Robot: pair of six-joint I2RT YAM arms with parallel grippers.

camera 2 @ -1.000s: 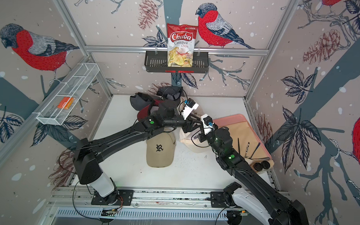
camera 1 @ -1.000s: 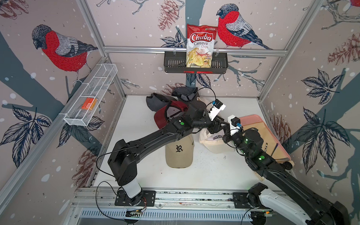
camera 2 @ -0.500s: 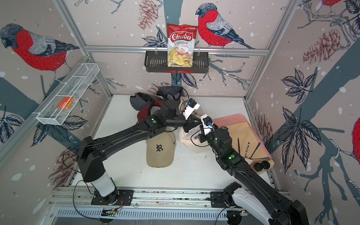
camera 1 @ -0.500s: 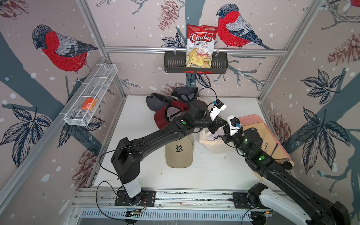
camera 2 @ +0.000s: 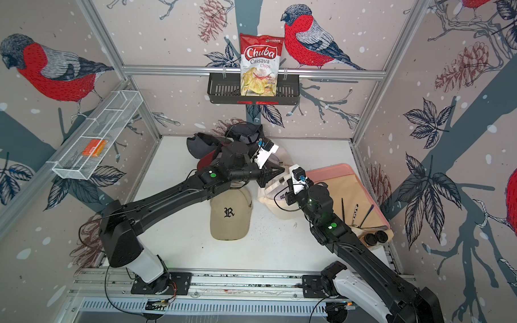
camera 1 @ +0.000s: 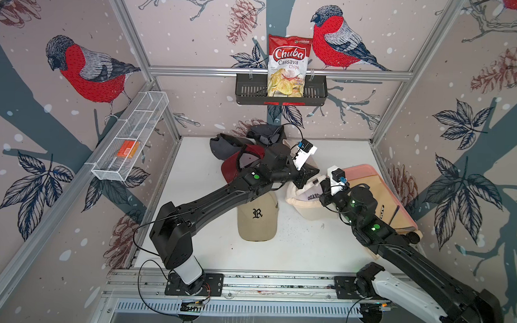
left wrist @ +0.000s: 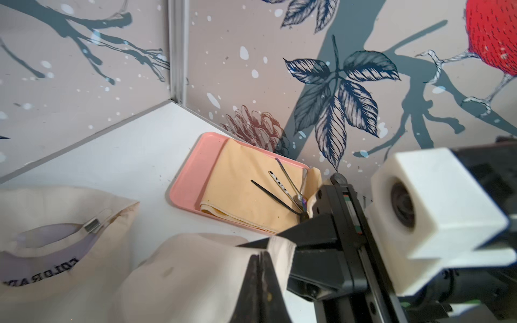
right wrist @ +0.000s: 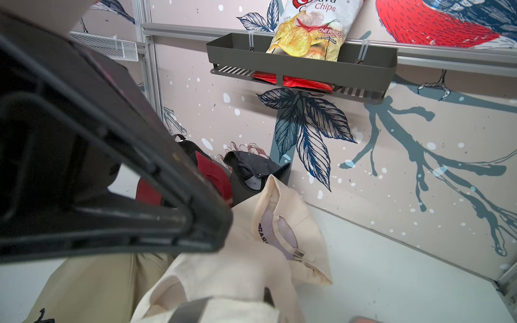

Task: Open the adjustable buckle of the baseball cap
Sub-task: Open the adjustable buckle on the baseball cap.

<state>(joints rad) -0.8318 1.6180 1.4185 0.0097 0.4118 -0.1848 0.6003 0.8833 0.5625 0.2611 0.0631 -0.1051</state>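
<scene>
While the cream cotton cap (left wrist: 181,279) is clenched by right tool (right wrist: 232,306), its silver metal buckle (left wrist: 92,225) (untouched) should be left exposed.

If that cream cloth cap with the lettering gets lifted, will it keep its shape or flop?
The cream cloth baseball cap will probably flop: its crown lies creased and folded in both wrist views. It looks light, being thin fabric. The small metal buckle on its strap may swing about.
</scene>
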